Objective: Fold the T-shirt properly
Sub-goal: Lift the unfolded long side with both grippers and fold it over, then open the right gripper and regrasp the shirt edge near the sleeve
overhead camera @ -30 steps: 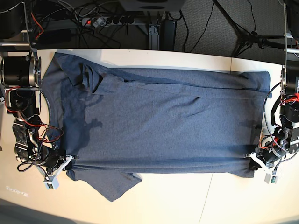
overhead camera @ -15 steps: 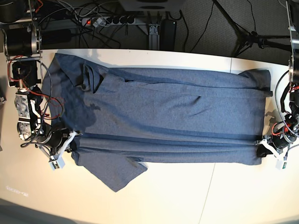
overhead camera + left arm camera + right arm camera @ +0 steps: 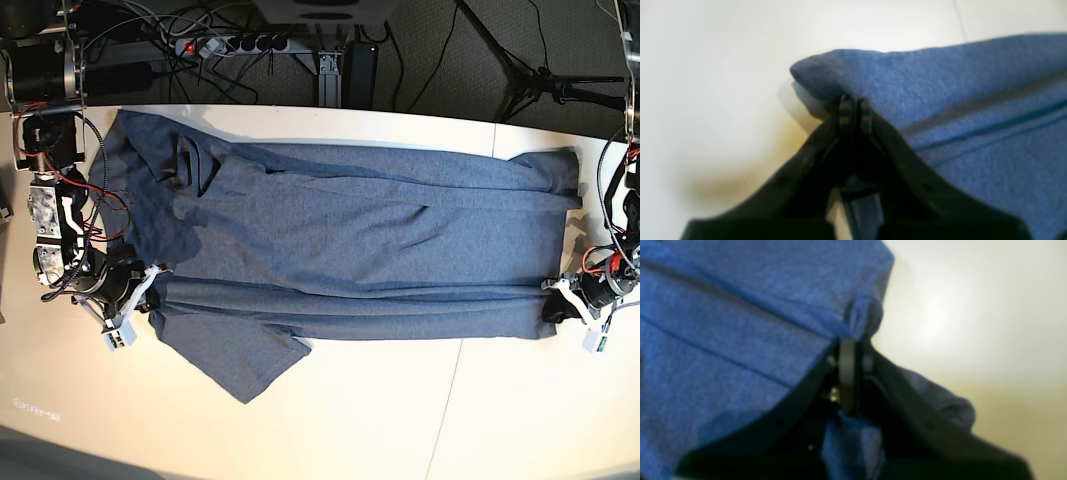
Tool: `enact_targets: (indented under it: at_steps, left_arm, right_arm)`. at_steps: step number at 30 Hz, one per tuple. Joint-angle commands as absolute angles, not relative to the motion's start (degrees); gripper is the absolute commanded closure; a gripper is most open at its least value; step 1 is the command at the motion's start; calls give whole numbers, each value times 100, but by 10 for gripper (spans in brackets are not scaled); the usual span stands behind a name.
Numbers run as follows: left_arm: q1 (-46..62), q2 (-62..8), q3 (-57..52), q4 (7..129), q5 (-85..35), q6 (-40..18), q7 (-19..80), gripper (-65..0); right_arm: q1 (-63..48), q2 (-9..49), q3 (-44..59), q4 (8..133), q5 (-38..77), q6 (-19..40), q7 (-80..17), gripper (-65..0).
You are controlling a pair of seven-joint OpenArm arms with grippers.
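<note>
Room: dark floor is showing behind the desk (image 3: 380, 420), with a power strip (image 3: 225, 44), loose cables and a tripod leg (image 3: 545, 75) lying along the far side.
Desk: a pale, cream-white top is carrying everything, and it is filling the background of both wrist views.
Right arm: it is standing at the left edge of the base view, its joints and red wiring stacked along the desk's side.
Right pincer (image 3: 150, 287): it is clamped tight on a bunched corner of the cloth; in the right wrist view (image 3: 853, 350) a small knob of fabric is poking out past the closed tips.
T-shirt (image 3: 370, 250): it is lying spread lengthwise across the desk, heathered blue-grey, plain side up, with long creases running along its near edge.
Sleeve (image 3: 240, 360): it is hanging out toward the near side of the desk, just right of the right pincer.
Left pincer (image 3: 562, 300): it is pinching the near right corner of the T-shirt, jaws closed on the cloth; in the left wrist view (image 3: 855, 111) the folded blue edge is sitting just above the tips.
Left arm: it is standing at the right edge of the base view.
</note>
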State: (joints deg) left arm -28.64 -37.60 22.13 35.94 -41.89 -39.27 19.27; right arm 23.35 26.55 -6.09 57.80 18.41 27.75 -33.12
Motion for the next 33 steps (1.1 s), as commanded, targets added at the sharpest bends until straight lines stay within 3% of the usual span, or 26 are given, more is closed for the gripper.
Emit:
enact_targets:
  at_steps: [1, 22, 23, 26, 27, 33]
  left_arm:
    - [-2980, -3907, 2174, 3695, -4252, -4000, 1828, 0]
    - [-2967, -3903, 2174, 3704, -4108, -4000, 1647, 0]
    - [-2967, -3903, 2174, 3704, -4110, -4000, 1645, 0]
    - [-2965, -3900, 2174, 3704, -4108, -4000, 1605, 0]
    - [-2967, -3900, 2174, 3704, -4106, -4000, 1581, 0]
    - [-2967, -3900, 2174, 3704, -4106, -4000, 1566, 0]
  right_arm:
    - [2486, 2779, -558, 5876, 1850, 2875, -3288, 0]
    - [2115, 2773, -558, 5887, 2060, 2871, -3057, 0]
    - [2119, 2773, -558, 5887, 2060, 2871, -3020, -48]
    - [2123, 2773, -558, 5892, 2060, 2867, -2928, -318]
    - [2123, 2773, -558, 5898, 2060, 2867, -2902, -364]
    - [2126, 2775, -550, 6219, 2058, 2856, -2825, -380]
